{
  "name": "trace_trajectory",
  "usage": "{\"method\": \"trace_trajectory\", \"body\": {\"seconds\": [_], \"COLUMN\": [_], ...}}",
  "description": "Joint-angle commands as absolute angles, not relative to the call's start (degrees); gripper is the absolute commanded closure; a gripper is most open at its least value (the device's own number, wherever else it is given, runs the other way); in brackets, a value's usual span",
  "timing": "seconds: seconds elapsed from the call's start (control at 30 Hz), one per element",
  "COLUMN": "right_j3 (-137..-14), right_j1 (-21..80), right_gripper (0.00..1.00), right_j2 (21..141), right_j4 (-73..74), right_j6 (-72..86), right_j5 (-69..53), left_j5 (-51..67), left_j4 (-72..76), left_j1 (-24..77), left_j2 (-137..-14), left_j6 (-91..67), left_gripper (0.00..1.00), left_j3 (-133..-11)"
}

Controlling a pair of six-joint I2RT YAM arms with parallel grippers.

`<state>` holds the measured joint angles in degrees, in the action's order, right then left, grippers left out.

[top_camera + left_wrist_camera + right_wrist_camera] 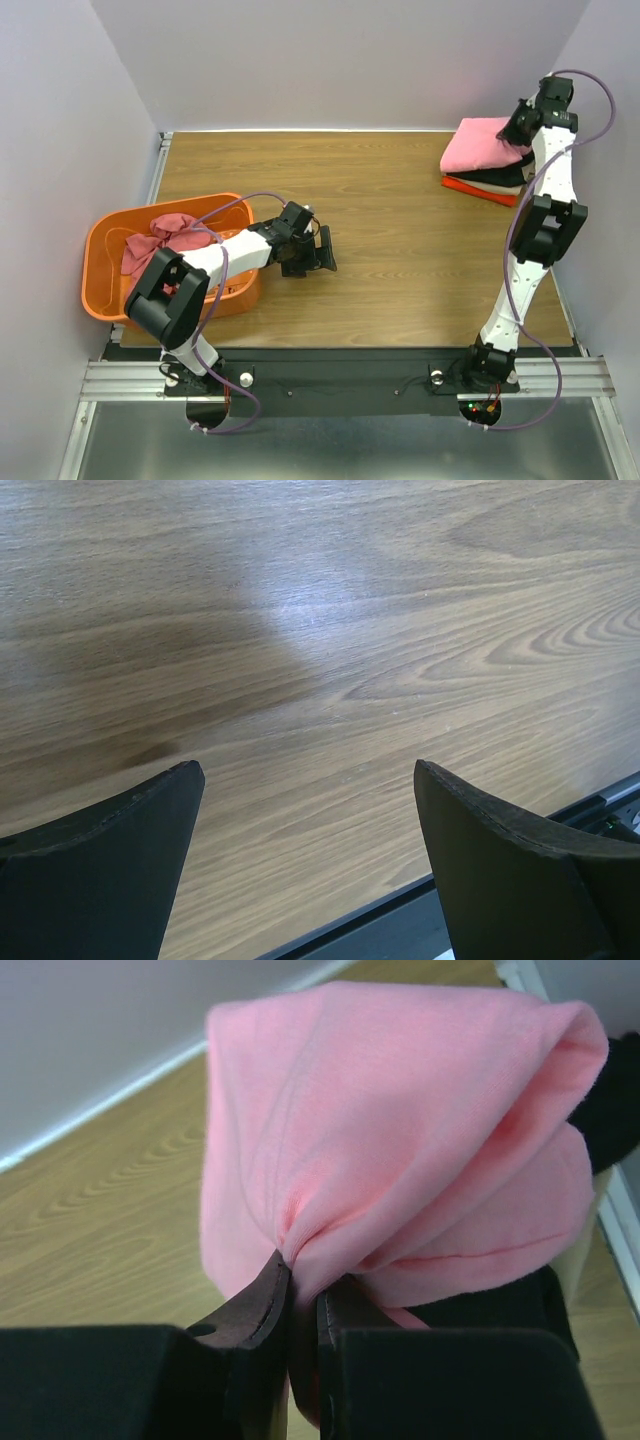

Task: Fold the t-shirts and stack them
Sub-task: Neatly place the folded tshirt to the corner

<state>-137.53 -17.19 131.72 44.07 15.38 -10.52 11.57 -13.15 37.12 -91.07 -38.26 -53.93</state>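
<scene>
A folded light pink t-shirt [478, 146] lies on top of a stack at the back right, over a black shirt [498, 178] and a red-orange one [478, 190]. My right gripper [518, 128] is shut on a bunched edge of the pink shirt [400, 1130]; its fingers [262, 1305] pinch the cloth. A crumpled darker rose t-shirt [158, 238] lies in the orange basket [105, 290] at the left. My left gripper [318, 256] is open and empty just above bare table [320, 680], to the right of the basket.
The wooden table's near edge and a black rail [400, 920] lie just past the left fingers. The back wall [100, 1030] is close behind the stack. The table's right edge [560, 300] runs beside the right arm.
</scene>
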Motion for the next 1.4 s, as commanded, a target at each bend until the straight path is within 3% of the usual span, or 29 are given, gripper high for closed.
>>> {"method": "trace_trajectory", "body": {"seconds": [0.0, 0.1, 0.17, 0.2, 0.23, 0.3, 0.37, 0.6, 0.87, 1.2, 1.37], "right_j3": [-136.41, -137.19, -137.72, -137.64, -137.11, -135.54, -131.69, -118.60, -104.34, -78.45, -66.81], "right_j1": [-17.93, -18.37, -18.54, -18.46, -18.54, -18.54, -18.54, -18.54, -17.32, 1.65, 3.87], "right_gripper": [1.00, 0.98, 0.71, 0.37, 0.21, 0.07, 0.01, 0.00, 0.00, 0.00, 0.00], "right_j2": [129.38, 129.46, 128.85, 128.59, 128.24, 126.23, 124.11, 111.64, 96.70, 81.15, 73.93], "right_j4": [40.52, 40.43, 40.43, 40.52, 40.52, 40.69, 40.52, 40.43, 37.44, 37.18, 37.26], "right_j6": [11.08, 10.63, 10.20, 10.11, 10.19, 10.54, 10.37, 9.84, 19.85, 18.20, 17.14], "right_j5": [-3.71, -0.36, 2.28, 3.33, 3.69, 4.83, 5.27, 7.12, -8.78, -11.95, -14.59], "left_j5": [10.46, 9.76, 9.49, 9.14, 8.97, 8.62, 8.09, 4.84, 1.32, -4.57, -4.83], "left_j4": [-14.06, -14.94, -15.47, -16.08, -16.17, -16.43, -16.52, -18.19, -18.54, -20.39, -20.04], "left_j1": [37.35, 37.35, 37.35, 37.35, 37.35, 37.35, 37.35, 37.70, 39.20, 41.31, 41.92], "left_j2": [-87.46, -86.22, -85.61, -85.26, -84.99, -84.03, -83.41, -80.95, -74.63, -68.82, -68.29], "left_j6": [-38.58, -38.58, -38.41, -38.41, -38.41, -38.41, -38.32, -37.36, -38.67, -42.27, -43.77], "left_gripper": [0.02, 0.02, 0.02, 0.02, 0.02, 0.02, 0.02, 0.02, 0.02, 0.02, 0.02], "left_j3": [-54.32, -55.10, -55.90, -56.16, -56.60, -57.04, -57.92, -60.82, -62.75, -65.65, -66.00]}}
